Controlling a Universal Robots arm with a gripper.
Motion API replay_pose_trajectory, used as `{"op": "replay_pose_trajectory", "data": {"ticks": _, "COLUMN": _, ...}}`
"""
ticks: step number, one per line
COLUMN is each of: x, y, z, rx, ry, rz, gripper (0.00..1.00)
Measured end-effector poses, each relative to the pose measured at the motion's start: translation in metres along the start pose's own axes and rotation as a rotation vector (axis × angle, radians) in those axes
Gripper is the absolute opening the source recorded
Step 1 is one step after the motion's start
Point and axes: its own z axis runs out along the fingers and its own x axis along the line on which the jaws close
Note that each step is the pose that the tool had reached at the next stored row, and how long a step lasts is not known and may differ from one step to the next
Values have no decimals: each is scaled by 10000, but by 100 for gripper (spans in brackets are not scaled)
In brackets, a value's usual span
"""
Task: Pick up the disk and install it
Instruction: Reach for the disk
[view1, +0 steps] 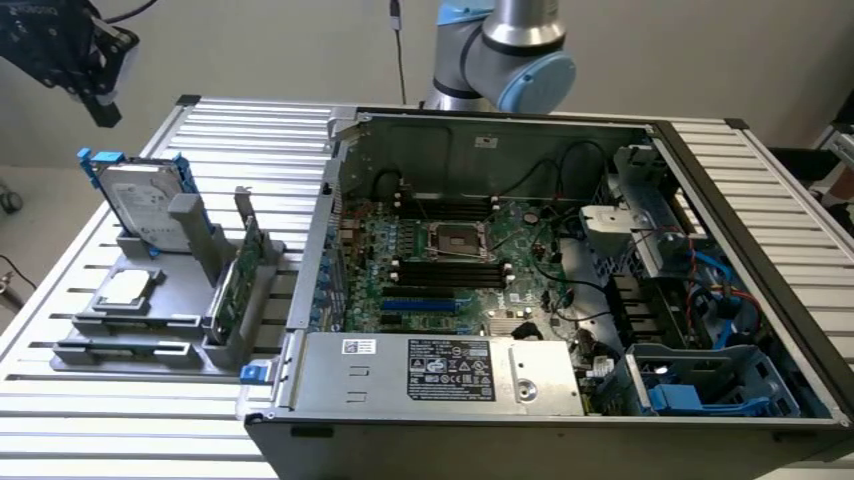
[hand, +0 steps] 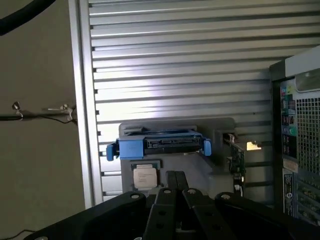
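The disk (view1: 139, 203) stands upright in a grey holder (view1: 180, 300) on the slatted table, at the exterior view's left; it is silver-grey with a white label and a blue carrier frame. In the wrist view the disk (hand: 159, 145) appears edge-on, its blue frame and connector side facing the camera. My gripper (view1: 103, 112) hangs in the air above the disk and a little toward the exterior view's left, well clear of it. The black fingers (hand: 170, 181) lie pressed together, shut on nothing.
A small silver processor chip (view1: 126, 288) and a thin green circuit card (view1: 242, 280) sit in the same holder. An open computer case (view1: 334, 200) with its motherboard (view1: 454, 260), power supply (view1: 441, 370) and blue drive bay (view1: 694, 385) fills the table's middle and right.
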Motion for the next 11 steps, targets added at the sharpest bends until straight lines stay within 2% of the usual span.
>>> {"op": "replay_pose_trajectory", "data": {"ticks": 5, "x": 231, "y": 44, "z": 26, "rx": 172, "ry": -12, "rz": -2, "gripper": 11}}
{"op": "replay_pose_trajectory", "data": {"ticks": 8, "x": 355, "y": 108, "z": 39, "rx": 295, "ry": -22, "rz": -4, "gripper": 11}}
{"op": "replay_pose_trajectory", "data": {"ticks": 9, "x": 370, "y": 128, "z": 38, "rx": 314, "ry": -21, "rz": -3, "gripper": 11}}
{"op": "replay_pose_trajectory", "data": {"ticks": 11, "x": 374, "y": 131, "z": 39, "rx": 314, "ry": -22, "rz": -3, "gripper": 11}}
